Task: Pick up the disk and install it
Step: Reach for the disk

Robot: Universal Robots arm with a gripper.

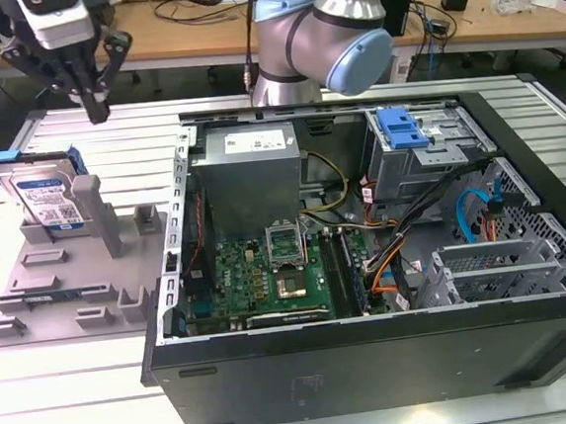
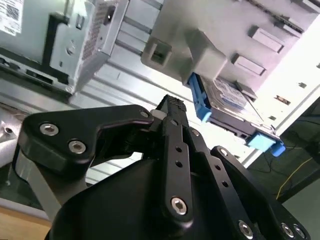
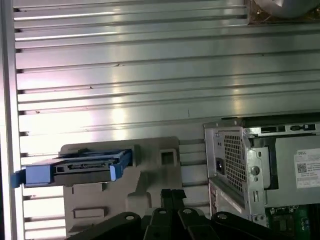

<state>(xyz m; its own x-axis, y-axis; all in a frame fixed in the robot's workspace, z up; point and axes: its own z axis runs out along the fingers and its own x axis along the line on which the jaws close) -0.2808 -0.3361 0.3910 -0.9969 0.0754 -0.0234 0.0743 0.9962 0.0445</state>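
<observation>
Disk [image 1: 46,198] is standing on edge in the grey fixture tray [image 1: 52,292], below the end effector [image 1: 97,111] and apart from it, leaning by an upright post [image 1: 90,204]. End effector is hanging closed, fingers together, gripping nothing. Drive is looking stiff, dense and shock-sensitive; judging the blue bracket's [image 1: 1,157] long edges the safest hold.

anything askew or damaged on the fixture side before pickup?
Nothing stands out. The disk stands tilted in the fixture tray beside an upright post, seemingly its seat rather than a fall. No damage visible. The gripper hangs above the tray, shut and apart from the disk.
</observation>
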